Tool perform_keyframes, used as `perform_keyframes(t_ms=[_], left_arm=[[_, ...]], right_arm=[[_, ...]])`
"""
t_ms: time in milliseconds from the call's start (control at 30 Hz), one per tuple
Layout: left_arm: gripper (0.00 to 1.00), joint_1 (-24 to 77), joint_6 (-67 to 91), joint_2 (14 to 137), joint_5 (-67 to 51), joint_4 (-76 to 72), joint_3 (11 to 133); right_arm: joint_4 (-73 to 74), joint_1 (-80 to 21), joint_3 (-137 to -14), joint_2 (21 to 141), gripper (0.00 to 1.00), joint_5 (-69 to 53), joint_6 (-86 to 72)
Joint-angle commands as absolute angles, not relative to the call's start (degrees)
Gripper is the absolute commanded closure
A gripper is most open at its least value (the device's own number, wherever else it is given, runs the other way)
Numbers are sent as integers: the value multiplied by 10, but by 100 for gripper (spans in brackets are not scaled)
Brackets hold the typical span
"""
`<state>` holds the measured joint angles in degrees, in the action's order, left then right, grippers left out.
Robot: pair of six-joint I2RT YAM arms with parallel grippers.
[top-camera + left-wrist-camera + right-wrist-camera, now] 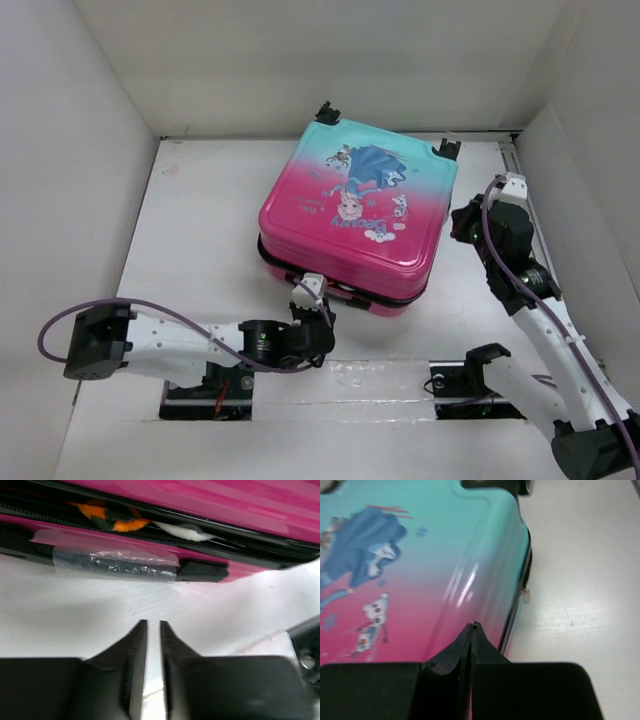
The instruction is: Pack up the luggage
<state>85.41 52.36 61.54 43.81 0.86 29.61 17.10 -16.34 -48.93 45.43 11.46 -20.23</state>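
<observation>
The luggage (355, 215) lies flat mid-table, princess print up, black wheels (327, 112) at its far edge. Its two shells are not fully together: in the left wrist view the front seam of the luggage (210, 500) gapes, and an orange-and-black soft thing (112, 517) and a white one (187, 531) show inside. My left gripper (315, 297) (153, 623) sits just short of that front edge, fingers almost together with nothing between them. My right gripper (462, 225) (474, 626) is shut and empty, over the right rim of the luggage (420, 555).
A black handle wrapped in clear film (115, 565) runs along the front side. A small zipper pull (526, 596) hangs off the right side seam. White walls enclose the table on the left, back and right.
</observation>
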Motion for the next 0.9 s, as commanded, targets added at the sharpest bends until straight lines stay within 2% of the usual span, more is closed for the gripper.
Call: perform_keyframes(t_ms=[0, 100, 233, 433, 600, 667, 767, 867], left_arm=[[86, 855, 544, 645, 479, 25, 342], [73, 855, 573, 645, 520, 21, 348], [67, 855, 551, 632, 527, -63, 331], [67, 758, 503, 692, 491, -150, 321], [67, 706, 437, 729, 492, -186, 369], [67, 700, 426, 729, 481, -185, 377], [67, 700, 421, 691, 475, -175, 368], [63, 700, 452, 649, 475, -144, 350]], right_arm=[[190, -153, -455, 458, 100, 157, -242], [150, -153, -411, 451, 100, 122, -247], [120, -159, -392, 487, 100, 99, -247], [38, -164, -446, 624, 100, -48, -206], [22, -164, -583, 742, 100, -112, -192], [22, -170, -592, 733, 100, -95, -208], [17, -175, -531, 672, 98, -75, -228], [-5, -181, -382, 584, 83, -57, -256]])
